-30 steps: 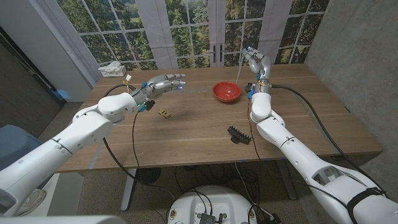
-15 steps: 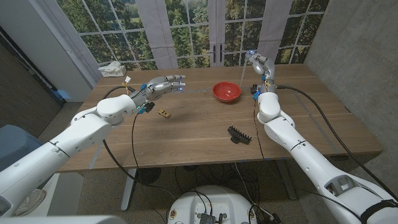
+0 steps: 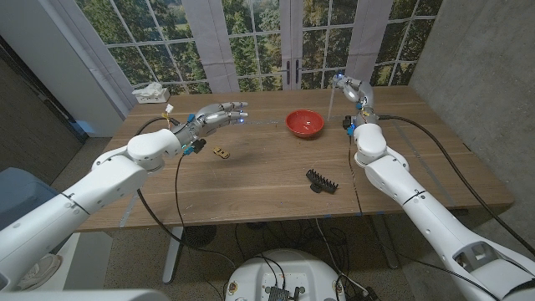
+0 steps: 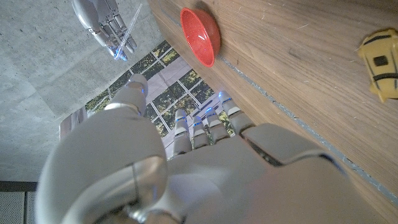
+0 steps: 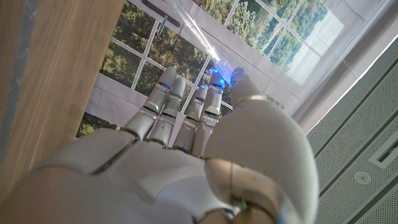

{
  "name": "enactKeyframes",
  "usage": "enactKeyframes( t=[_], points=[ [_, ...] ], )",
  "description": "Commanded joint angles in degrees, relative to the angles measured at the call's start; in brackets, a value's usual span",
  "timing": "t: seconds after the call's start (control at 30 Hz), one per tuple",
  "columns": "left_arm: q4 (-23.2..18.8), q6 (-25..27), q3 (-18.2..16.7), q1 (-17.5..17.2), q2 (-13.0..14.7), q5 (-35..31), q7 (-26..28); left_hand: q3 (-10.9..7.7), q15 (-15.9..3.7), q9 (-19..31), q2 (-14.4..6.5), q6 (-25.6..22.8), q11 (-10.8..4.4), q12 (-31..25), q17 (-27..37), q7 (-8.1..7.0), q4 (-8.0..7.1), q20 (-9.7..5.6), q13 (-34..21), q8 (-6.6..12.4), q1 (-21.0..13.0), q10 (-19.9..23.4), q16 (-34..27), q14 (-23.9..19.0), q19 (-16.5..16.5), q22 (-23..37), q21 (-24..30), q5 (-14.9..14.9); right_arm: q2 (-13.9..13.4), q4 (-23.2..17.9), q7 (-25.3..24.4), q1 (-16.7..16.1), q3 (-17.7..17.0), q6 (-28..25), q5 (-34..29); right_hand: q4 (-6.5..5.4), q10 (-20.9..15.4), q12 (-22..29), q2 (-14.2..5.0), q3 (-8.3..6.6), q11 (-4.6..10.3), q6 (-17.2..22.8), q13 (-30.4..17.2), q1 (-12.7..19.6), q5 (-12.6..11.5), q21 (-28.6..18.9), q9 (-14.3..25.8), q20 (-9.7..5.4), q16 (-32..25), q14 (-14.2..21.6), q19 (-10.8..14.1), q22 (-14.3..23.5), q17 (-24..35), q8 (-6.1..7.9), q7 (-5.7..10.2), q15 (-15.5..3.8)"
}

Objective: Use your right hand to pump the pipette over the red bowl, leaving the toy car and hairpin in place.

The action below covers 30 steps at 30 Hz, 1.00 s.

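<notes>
A red bowl (image 3: 304, 123) (image 4: 200, 36) stands on the wooden table (image 3: 259, 184) at the far middle. My right hand (image 3: 351, 86) (image 4: 102, 22) is raised to the right of the bowl, beyond its rim, and pinches a thin clear pipette (image 3: 332, 102) (image 4: 127, 31) (image 5: 199, 31) that points down. A small yellow toy car (image 3: 220, 152) (image 4: 380, 62) lies left of centre. The black hairpin (image 3: 321, 181) lies nearer the front, right of centre. My left hand (image 3: 219, 114) hovers above the table beyond the car, fingers stretched out and holding nothing.
A tissue box (image 3: 150, 92) sits at the table's far left corner. Windows run behind the far edge, and a concrete wall (image 3: 476, 67) stands on the right. Cables hang from both forearms over the table.
My right hand has drifted to the right with the pipette, further from the bowl. The left hand, car and hairpin have stayed put.
</notes>
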<state>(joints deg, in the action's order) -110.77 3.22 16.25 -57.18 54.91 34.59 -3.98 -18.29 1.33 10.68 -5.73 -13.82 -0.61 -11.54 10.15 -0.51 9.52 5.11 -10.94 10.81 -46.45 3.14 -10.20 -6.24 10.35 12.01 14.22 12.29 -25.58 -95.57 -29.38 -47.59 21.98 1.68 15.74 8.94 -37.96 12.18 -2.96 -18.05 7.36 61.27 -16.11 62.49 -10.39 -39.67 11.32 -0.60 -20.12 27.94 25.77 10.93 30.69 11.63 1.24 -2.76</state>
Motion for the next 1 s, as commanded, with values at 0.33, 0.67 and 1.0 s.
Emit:
enactKeyframes(
  t=[0.33, 0.67, 1.0],
  points=[
    [-0.8, 0.1, -0.8, -0.8, 0.7, 0.2, 0.1, -0.52, 0.11, 0.1, -0.1, -0.2, 0.18, -0.3, 0.1, -0.05, 0.04, 0.09, -0.2, 0.02, 0.5, 0.0, -0.4, 0.1, -0.2, 0.1, 0.2, -0.1, -5.8, -6.5, 0.5, -2.5, -1.5, -11.1, 2.9, -0.18, 0.0, 0.2, -0.49, -0.30, -0.55, -0.6, -0.3, -0.6, -0.6, -0.6, 0.1, 0.28, -0.6, -0.6, 0.0, 0.1, 0.8, -0.03, -0.58, -7.74],
    [-1.2, 0.5, -0.6, -0.5, 0.6, -0.1, 0.3, -0.57, 0.09, 0.1, -0.1, -0.2, 0.22, -0.2, 0.1, -0.11, 0.04, 0.09, -0.2, 0.02, 0.5, 0.0, -0.4, 0.1, -0.2, 0.1, 0.2, -0.1, -8.9, -8.2, -0.6, -2.9, -0.8, -16.3, 0.9, -0.11, -0.1, 0.3, -0.60, -0.39, -0.65, -0.7, -0.3, -0.6, -0.7, -0.8, 0.2, 0.22, -0.8, -0.5, 0.0, 0.1, 0.9, 0.05, -0.84, -7.66],
    [-1.0, 1.5, 0.6, 1.3, -0.1, -0.5, -0.1, -0.61, 0.09, 0.1, -0.1, -0.3, 0.12, -0.3, 0.1, -0.11, 0.04, 0.08, -0.2, 0.05, 0.6, 0.1, -0.4, 0.1, -0.2, 0.0, 0.2, -0.1, -10.4, -7.5, -1.6, -3.3, -0.3, -19.1, -0.8, -0.07, 0.0, 0.3, -0.64, -0.43, -0.78, -0.7, -0.3, -0.7, -0.8, -1.0, 0.2, 0.18, -0.8, -0.4, 0.0, 0.1, 1.0, 0.09, -0.91, -7.65]
  ],
)
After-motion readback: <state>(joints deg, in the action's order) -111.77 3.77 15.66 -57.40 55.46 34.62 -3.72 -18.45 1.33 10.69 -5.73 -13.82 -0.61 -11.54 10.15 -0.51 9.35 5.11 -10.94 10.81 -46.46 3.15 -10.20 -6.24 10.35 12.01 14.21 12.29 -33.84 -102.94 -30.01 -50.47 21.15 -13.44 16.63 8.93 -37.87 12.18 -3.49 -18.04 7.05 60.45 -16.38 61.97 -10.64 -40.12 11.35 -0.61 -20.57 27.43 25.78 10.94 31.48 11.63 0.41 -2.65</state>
